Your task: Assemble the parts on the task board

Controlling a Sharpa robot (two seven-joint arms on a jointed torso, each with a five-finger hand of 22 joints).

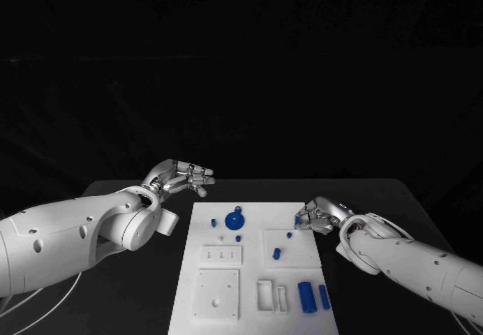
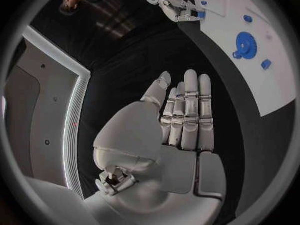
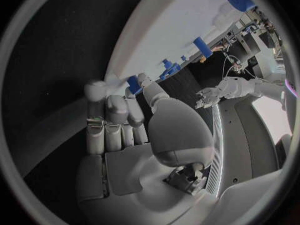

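Note:
The white task board lies in the middle of the black table. On it sit a blue toothed disc, small blue pegs and two blue cylinders near the front. My right hand is at the board's right edge, its thumb and a finger pinching a small blue piece, also seen as the small blue piece at the fingertips. My left hand hovers open beyond the board's back left corner, fingers straight and holding nothing; the left hand is over bare table.
White raised blocks with holes and a slotted holder stand on the board's front half. Black table surrounds the board, where the blue disc lies. My right hand is at the board's far edge.

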